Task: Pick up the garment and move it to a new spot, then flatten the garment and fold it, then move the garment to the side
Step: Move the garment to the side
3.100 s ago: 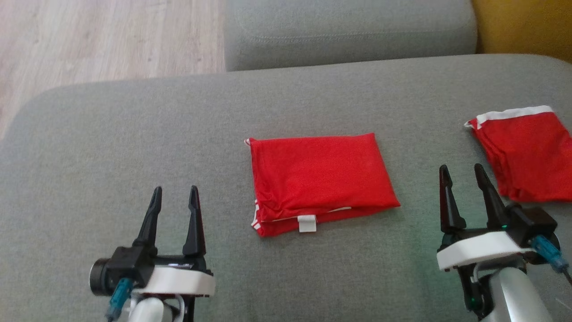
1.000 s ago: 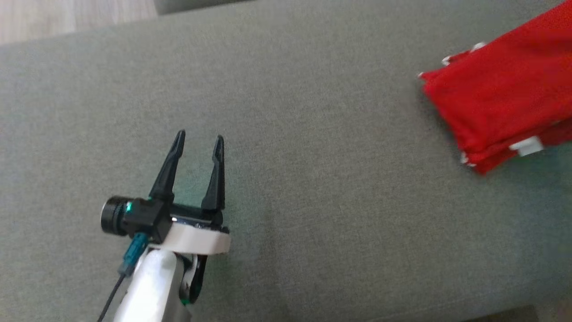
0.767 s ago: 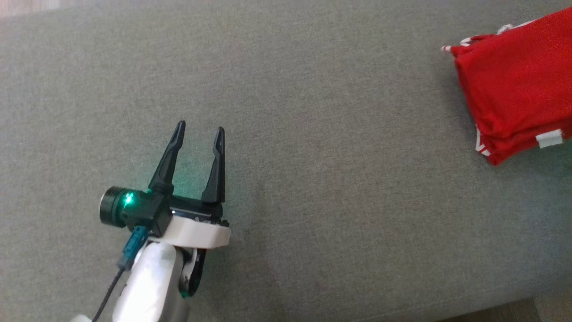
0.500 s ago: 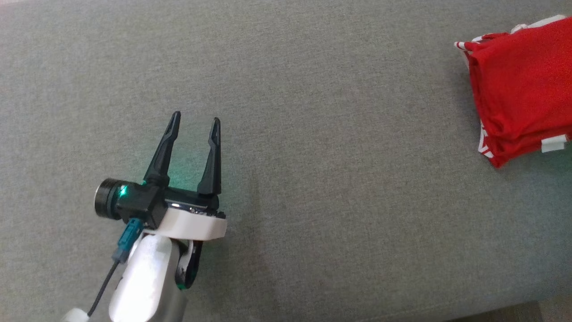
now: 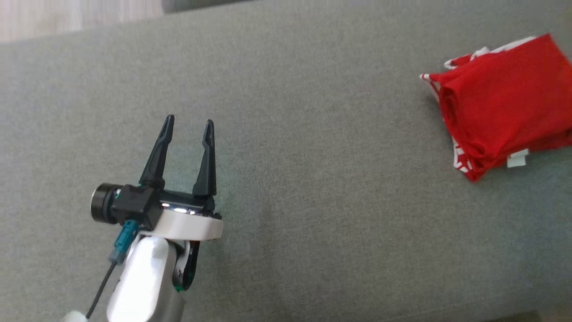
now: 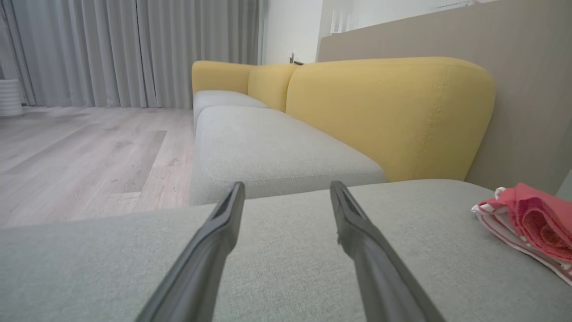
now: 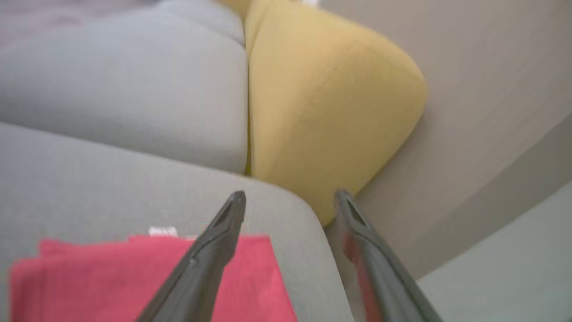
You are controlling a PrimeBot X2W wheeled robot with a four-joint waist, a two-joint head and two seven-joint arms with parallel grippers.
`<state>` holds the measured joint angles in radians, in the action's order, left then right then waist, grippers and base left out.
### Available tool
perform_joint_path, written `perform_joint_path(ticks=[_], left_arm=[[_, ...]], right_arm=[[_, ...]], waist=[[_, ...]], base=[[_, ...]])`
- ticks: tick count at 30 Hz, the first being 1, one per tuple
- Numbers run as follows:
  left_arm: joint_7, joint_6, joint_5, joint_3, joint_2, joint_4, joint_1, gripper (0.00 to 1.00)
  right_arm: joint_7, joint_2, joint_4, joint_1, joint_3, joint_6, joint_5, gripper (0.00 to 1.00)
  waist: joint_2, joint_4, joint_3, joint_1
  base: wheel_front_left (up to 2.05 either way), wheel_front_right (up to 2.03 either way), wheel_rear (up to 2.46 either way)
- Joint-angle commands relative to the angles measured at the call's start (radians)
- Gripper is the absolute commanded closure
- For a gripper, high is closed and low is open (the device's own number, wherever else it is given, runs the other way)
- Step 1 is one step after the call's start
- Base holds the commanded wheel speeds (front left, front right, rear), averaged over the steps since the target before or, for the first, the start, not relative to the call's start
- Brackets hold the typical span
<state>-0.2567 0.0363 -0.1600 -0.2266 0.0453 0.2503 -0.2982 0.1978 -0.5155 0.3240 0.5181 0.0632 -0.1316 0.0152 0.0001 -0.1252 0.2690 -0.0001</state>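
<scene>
Garment: the red garment with white trim (image 5: pixel 505 112) lies folded into a compact, layered packet at the right end of the grey sofa seat (image 5: pixel 335 201). A small white tag (image 5: pixel 517 158) shows at its near edge.
Left claw: the left claw (image 5: pixel 189 120) has its fingers apart and holds nothing. It hovers over bare seat at the lower left, well apart from the garment.
Right claw: the right claw (image 7: pixel 290 194) has its fingers apart with nothing between them. It is above the red cloth, near the seat's corner by the yellow backrest (image 7: pixel 321 103). Whether a finger touches the cloth cannot be told.
Done, by the look of it: the moving, flattening and folding, since the cloth sits as a tidy rectangle with stacked edges. The move to the side also looks done, as the packet rests near the seat's end and neither claw grips it.
Left to do: probably nothing beyond drawing the right arm clear.
Doubt: the layers may be one garment or two, and this cannot be made out.
</scene>
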Motion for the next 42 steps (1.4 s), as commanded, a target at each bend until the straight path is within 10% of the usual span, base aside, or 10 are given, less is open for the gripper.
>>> perform_joint_path(ticks=[1,18,42], left_arm=[[-0.005,-0.006,-0.005,0.03,0.005,-0.035,0.0,0.0],[-0.005,-0.062,-0.05,0.046,0.005,-0.067,0.137,0.0],[-0.005,-0.101,-0.07,0.03,0.005,-0.061,0.233,0.0]], right_arm=[[-0.015,-0.003,-0.056,-0.004,-0.008,0.001,0.006,0.0],[-0.291,0.425,-0.224,-0.249,-0.08,0.001,0.126,0.0],[-0.459,0.465,-0.005,-0.4,-0.128,0.001,0.211,0.0]], waist=[[-0.0001,0.002,-0.036,0.0001],[-0.0001,0.055,-0.224,0.0001],[-0.0001,0.084,-0.272,0.0001]], base=[[0.0,0.0,0.0],[0.0,0.0,0.0],[0.0,0.0,0.0]])
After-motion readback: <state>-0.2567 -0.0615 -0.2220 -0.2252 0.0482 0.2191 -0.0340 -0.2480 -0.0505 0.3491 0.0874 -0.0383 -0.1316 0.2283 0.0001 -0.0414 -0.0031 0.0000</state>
